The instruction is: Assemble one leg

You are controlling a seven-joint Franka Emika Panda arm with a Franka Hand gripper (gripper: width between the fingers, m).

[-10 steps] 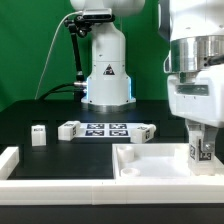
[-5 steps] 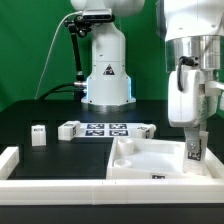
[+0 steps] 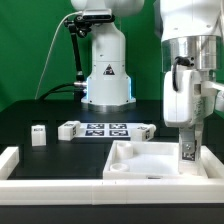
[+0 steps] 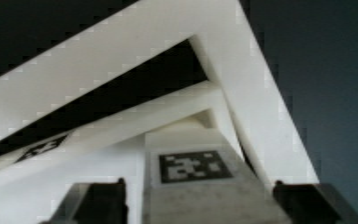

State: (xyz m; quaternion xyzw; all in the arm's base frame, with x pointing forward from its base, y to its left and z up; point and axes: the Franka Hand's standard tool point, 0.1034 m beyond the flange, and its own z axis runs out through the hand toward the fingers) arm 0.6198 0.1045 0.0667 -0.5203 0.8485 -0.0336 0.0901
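My gripper [image 3: 188, 150] is shut on the leg [image 3: 187, 153], a small white post with a square tag on its face. It holds the leg upright in the near corner of the large white tray-like part [image 3: 145, 158], at the exterior view's right. In the wrist view the leg [image 4: 194, 165] stands between my two dark fingers [image 4: 96, 200] with its tag showing, and my gripper [image 4: 202, 192] looks along it onto the tray's white rim [image 4: 158, 60]. Whether the leg's lower end touches the tray is hidden.
The marker board [image 3: 105, 129] lies at the back middle. Small white posts lie at its two ends [image 3: 68, 129] [image 3: 146, 130], and another stands further left [image 3: 38, 134]. A white wall [image 3: 12, 160] runs along the front and up the left side.
My gripper has moved a little to the exterior view's left with the leg in it. The tray-like part still lies with its front edge running across the view.
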